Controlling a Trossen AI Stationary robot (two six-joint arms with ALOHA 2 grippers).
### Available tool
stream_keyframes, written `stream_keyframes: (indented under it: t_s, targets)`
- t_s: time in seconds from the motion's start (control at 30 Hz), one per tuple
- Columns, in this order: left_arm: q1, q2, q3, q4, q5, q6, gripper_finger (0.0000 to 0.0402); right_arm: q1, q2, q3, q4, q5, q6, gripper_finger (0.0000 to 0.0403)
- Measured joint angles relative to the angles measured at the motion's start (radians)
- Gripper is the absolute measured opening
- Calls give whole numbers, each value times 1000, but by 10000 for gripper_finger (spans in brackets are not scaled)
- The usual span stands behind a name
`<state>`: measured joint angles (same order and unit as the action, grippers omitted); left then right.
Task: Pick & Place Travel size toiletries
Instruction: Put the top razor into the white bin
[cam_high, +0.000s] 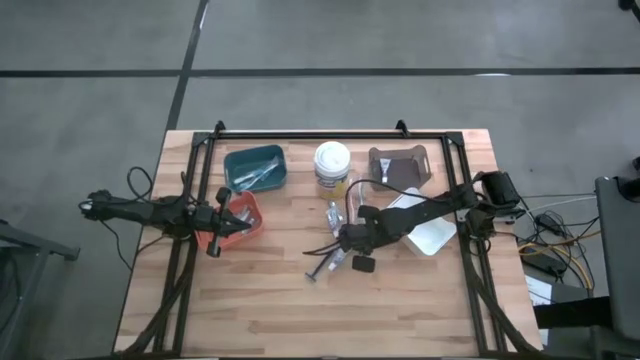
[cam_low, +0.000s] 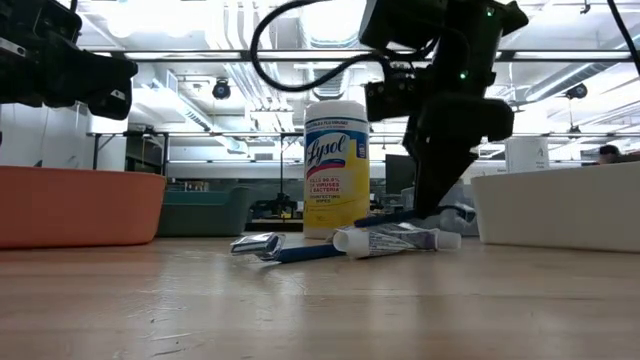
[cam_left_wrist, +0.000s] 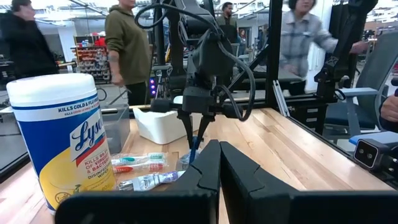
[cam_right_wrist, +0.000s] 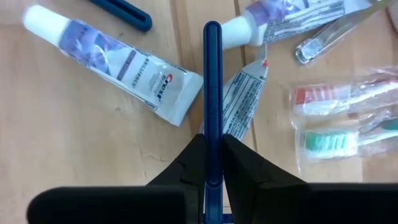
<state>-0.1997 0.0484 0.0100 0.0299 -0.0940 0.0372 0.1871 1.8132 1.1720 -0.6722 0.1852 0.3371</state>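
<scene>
The right gripper (cam_right_wrist: 212, 163) has its two dark fingers clamped on a slim dark-blue razor handle (cam_right_wrist: 212, 87), and that handle runs straight out from between the fingertips. Just beyond it, a Crest toothpaste tube (cam_right_wrist: 118, 56) lies on the wood to one side, while a second small tube (cam_right_wrist: 239, 102) sits partly under the handle. That second tube is the thing to watch: the judgement here is that a straight vertical lift, slow at first, is the way to clear the razor without dragging the tube along. Further out lie two wrapped toothbrushes (cam_right_wrist: 339, 121), one red-headed and one green, and another tube (cam_right_wrist: 292, 22) near a clear-handled item that cannot be made out.

From above, the right gripper (cam_high: 352, 240) sits mid-table over this little pile of toiletries, just in front of the Lysol wipes tub (cam_high: 332, 166). On either side of the tub stand a teal bin (cam_high: 256, 166) and a brown bin (cam_high: 400, 165), with a white bin (cam_high: 432, 235) under the right arm. Which bin takes the razor cannot be told, so a level carry with the grip firm makes sense, since a long thin handle may pivot.

Far left, the left gripper (cam_high: 216, 222) waits over the orange bin (cam_high: 245, 216), fingers pressed together and empty.
</scene>
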Motion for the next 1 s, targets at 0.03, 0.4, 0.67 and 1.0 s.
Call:
stream_keyframes:
  t_s: [0.03,0.4,0.67,1.0]
  targets:
    - [0,0,0,0,0,0,7,0,-8,0,-4,0,0,34]
    - [0,1,0,0,0,0,7,0,-93,-1,-14,0,-1,34]
    - [0,1,0,0,0,0,7,0,-112,-1,-18,0,0,34]
    - [0,1,0,0,0,0,7,0,-112,4,21,0,3,34]
